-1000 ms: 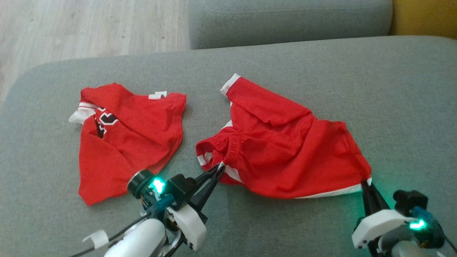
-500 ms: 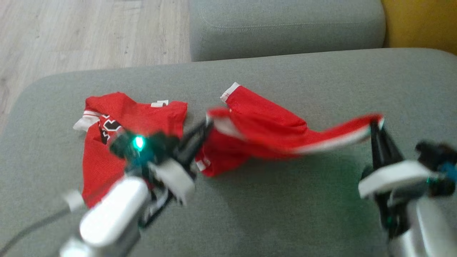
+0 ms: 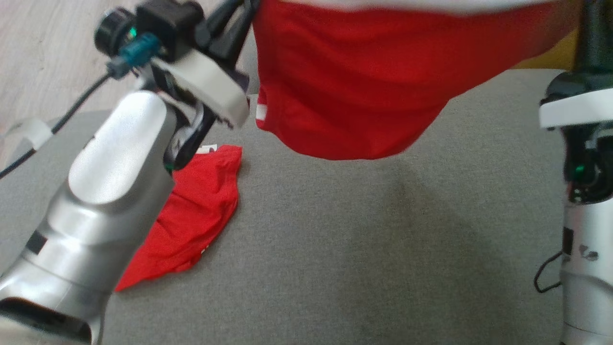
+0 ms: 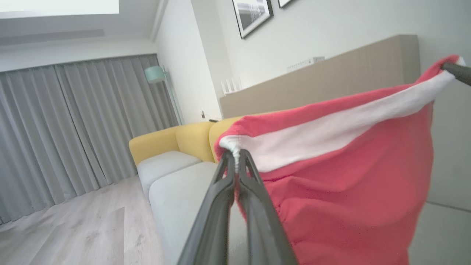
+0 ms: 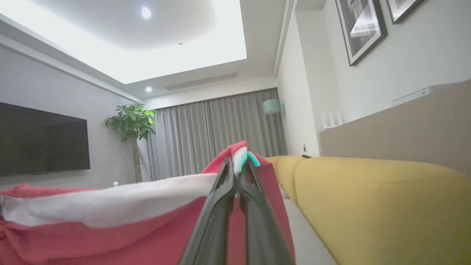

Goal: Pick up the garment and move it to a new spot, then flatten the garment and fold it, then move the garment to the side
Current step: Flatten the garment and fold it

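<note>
Trouble at the left first: second red garment (image 3: 201,211), lying on grey cushion (image 3: 359,249), near enough to be snagged by a low carry or covered at set-down. Left gripper (image 4: 237,162), pinched together on one corner of the white band (image 4: 331,132); thin bite, likely to slip under a sharp tug. Held garment (image 3: 354,86), hung clear above the cushion, slung between both grips and sagged in the middle. Could have bunched or doubled under itself if lowered slack. Right gripper (image 5: 239,165), closed tight on the band's opposite corner. Would have dropped in a heap with either pinch lost.
</note>
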{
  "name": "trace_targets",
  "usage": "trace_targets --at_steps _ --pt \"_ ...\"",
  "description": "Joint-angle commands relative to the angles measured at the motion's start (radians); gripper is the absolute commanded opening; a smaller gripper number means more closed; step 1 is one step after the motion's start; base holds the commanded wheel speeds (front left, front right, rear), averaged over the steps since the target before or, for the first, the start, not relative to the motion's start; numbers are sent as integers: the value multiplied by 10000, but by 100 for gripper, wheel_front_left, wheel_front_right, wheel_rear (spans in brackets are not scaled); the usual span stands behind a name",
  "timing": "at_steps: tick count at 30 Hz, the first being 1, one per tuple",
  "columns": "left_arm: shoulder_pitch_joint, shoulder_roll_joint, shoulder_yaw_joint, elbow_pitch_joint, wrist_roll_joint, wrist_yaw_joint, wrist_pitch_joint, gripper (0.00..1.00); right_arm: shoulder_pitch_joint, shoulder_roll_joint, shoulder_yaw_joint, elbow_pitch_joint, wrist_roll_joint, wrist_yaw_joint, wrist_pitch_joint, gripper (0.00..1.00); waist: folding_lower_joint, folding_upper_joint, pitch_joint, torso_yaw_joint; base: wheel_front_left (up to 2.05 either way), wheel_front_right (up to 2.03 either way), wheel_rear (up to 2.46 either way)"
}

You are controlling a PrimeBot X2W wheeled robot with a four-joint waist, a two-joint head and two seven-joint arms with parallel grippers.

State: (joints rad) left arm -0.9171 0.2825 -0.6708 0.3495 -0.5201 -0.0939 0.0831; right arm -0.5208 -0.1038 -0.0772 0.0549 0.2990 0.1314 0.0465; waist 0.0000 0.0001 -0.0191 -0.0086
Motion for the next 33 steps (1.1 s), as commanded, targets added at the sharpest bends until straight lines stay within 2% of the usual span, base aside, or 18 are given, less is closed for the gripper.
trace_targets --at_steps 1,4,11,15,18,24,29,33 --pt "-745 131 627 -164 10 167 -268 0 -405 1 79 -499 -219 -7 -157 0 0 -1 -36 -21 0 0 0" --pt "-641 -87 795 -64 -183 331 -564 0 -55 36 -134 -673 -833 -7 -55 0 0 -1 -71 -42 0 0 0" --pt "68 -295 474 -141 -479 249 -452 0 928 282 -538 -866 -1091 -7 535 0 0 -1 273 -113 0 0 0" --pt "-180 -202 344 -249 -377 198 -253 0 639 272 -455 -810 -1232 -7 844 0 0 -1 1000 -316 0 0 0" --pt "-752 -148 519 -83 -406 197 -146 0 -192 179 -226 -378 -1263 -7 881 0 0 -1 1750 -611 0 0 0" --pt "-2928 -382 749 1602 85 245 -528 0 -3159 132 -104 2026 -697 -7 524 0 0 -1 3024 -1152 0 0 0" --pt "-4704 -649 1253 3255 170 292 -1639 0 -5913 149 -153 4307 -698 -7 -1078 0 0 -1 3593 -1384 0 0 0" --pt "-5210 -1027 1199 4411 121 65 -2319 0 -6742 -17 127 6069 -1054 -7 -1900 0 0 -1 3615 -1346 0 0 0"
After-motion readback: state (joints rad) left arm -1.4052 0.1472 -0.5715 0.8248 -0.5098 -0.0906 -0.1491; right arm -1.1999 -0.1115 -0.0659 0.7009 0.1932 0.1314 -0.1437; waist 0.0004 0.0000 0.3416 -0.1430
